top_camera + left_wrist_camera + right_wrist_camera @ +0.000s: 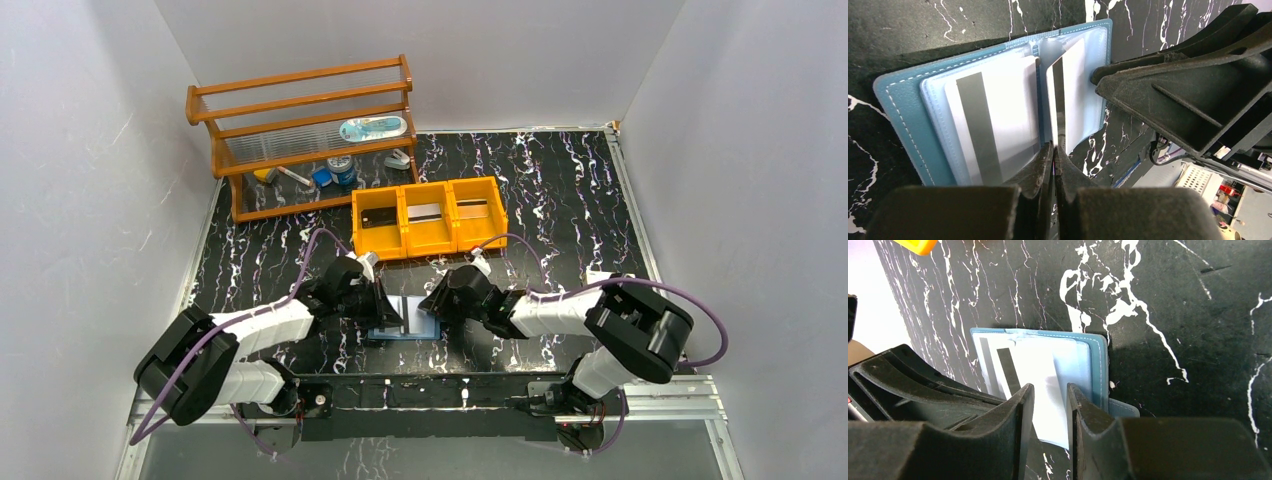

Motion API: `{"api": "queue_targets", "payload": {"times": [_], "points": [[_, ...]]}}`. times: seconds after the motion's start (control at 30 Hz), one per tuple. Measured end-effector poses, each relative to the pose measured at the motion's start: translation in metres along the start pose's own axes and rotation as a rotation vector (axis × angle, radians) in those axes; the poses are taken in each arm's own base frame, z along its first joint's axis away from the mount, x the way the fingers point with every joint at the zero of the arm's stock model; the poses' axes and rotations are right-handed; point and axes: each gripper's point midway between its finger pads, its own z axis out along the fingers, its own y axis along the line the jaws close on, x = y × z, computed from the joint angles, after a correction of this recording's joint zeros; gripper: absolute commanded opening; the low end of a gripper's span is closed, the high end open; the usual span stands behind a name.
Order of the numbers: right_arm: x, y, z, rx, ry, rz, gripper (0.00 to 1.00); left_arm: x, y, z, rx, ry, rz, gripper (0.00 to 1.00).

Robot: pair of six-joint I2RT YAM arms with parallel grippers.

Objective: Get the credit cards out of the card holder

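My left fingers [1033,172] pinched the stiff, slick credit card [1068,95] by its edge; right fingers [1018,410] spread over card holder [1098,360]

There is one light blue folding card holder [898,115], and two white plastic cards with a grey stripe [993,125] show inside it. There is one orange plastic tray [430,247] with three compartments and one flat card [424,212] in each, so three there. There is also one brown wooden rack [300,77].

The card holder [410,320] lies between the left tool [385,310] and right tool [436,303], before the tray [430,246].
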Motion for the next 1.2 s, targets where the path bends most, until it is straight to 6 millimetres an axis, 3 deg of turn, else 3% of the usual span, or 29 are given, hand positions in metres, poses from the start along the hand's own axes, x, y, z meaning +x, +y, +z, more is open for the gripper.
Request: {"api": "queue_targets", "payload": {"times": [0.2,0.47,0.77,1.2], "points": [[0.005,0.001,0.005,-0.023,0.030,-0.014,0.33,-0.001,-0.001,-0.001,-0.005,0.006,0.024,0.10],[0.008,0.008,0.012,-0.060,0.051,-0.007,0.31,-0.003,-0.006,0.001,0.019,0.005,0.024,0.16],[0.008,0.008,0.012,-0.057,0.048,0.001,0.32,-0.003,-0.006,0.004,0.019,0.007,0.006,0.01],[0.007,0.007,0.012,-0.053,0.045,0.001,0.34,-0.016,-0.003,-0.014,-0.083,-0.032,0.102,0.00]]}}
